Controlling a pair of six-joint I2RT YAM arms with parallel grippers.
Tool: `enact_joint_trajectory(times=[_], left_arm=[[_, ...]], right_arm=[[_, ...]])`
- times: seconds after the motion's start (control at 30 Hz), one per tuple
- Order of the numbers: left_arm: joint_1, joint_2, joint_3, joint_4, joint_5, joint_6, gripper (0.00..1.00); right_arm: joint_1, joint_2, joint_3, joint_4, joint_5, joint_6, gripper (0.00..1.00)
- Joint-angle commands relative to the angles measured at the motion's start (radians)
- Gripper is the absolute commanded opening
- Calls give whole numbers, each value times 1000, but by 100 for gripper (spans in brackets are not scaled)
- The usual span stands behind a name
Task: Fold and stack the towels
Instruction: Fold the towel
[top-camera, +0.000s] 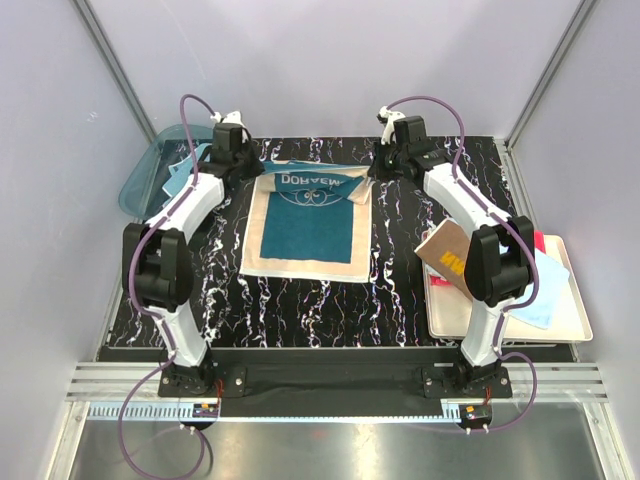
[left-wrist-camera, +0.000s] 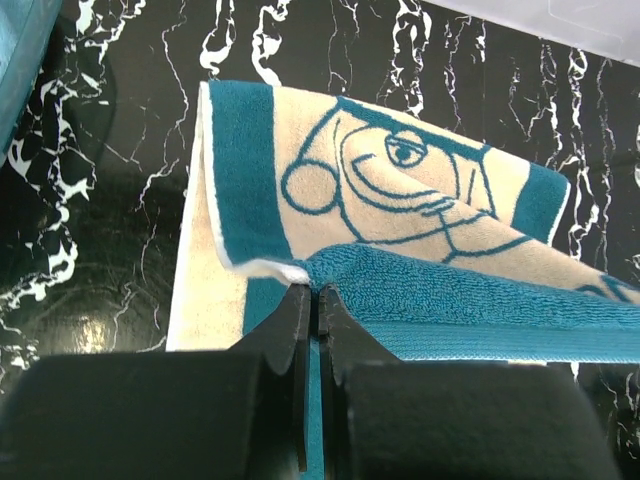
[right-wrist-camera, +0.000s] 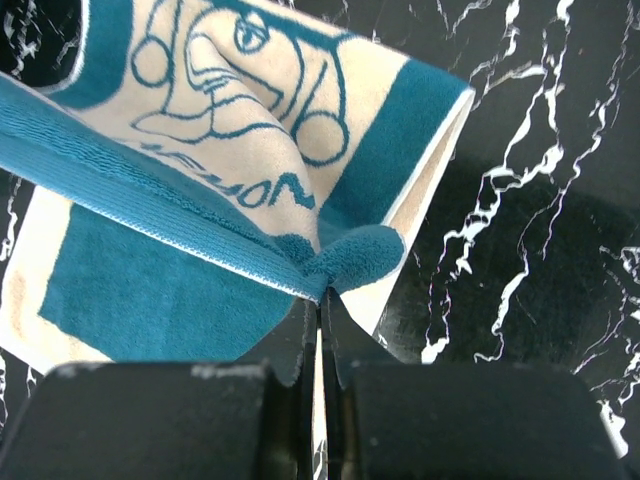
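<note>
Right now the teal-and-cream towel (top-camera: 305, 225) is lying mid-table, with its far edge raised and doubling over toward the arms. The left gripper (left-wrist-camera: 315, 295) and the right gripper (right-wrist-camera: 322, 290) are each clenching a far corner. For a clean fold, both corners should probably be travelling level and landing squarely on the near edge. The thick looped terry is draping softly over the glossy black marbled table (top-camera: 400, 290).
</note>
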Motion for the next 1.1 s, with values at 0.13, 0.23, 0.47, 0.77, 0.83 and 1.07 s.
enact_joint_trajectory(times=[0.13, 0.23, 0.47, 0.77, 0.83, 1.07], left_arm=[[21, -150, -81, 85, -124, -39, 0], [21, -194, -130, 80, -157, -74, 0], [20, -337, -352, 129, -220, -163, 1], [9, -434, -654, 263, -213, -217, 4], [10, -449, -703, 284, -200, -219, 4], [9, -509, -730, 266, -220, -208, 4]], right_arm=[[-18, -94, -52, -26, 51, 18, 0], [-2, -125, -71, -50, 73, 9, 0], [52, -210, -161, -64, 98, 23, 0], [143, -257, -402, 20, 130, 70, 1], [150, -266, -437, 34, 134, 79, 1], [172, -303, -454, 23, 153, 90, 1]])
